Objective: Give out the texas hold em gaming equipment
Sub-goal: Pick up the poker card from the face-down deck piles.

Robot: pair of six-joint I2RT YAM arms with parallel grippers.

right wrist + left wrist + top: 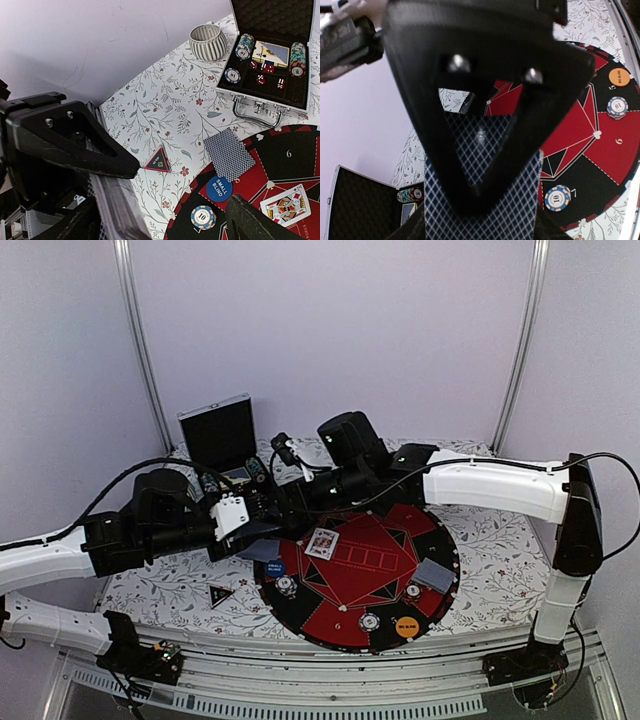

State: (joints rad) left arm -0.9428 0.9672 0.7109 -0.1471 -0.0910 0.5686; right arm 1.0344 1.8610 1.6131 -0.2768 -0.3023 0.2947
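A stack of playing cards (485,220), backed in a dark-blue-and-white lattice, is clenched in the left gripper (479,200) above the far-left rim of the round mat (615,150). The right gripper (182,187) is seen released, spread wide beside the stack.

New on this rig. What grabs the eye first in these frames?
The big round red-and-black mat fills the table's middle, carrying striped chips, a face-up court card and an orange button. Above its far-left edge both arms meet, the left gripper clamped on a deck of blue-lattice-backed cards. Behind them an open black case stands at the table's back.
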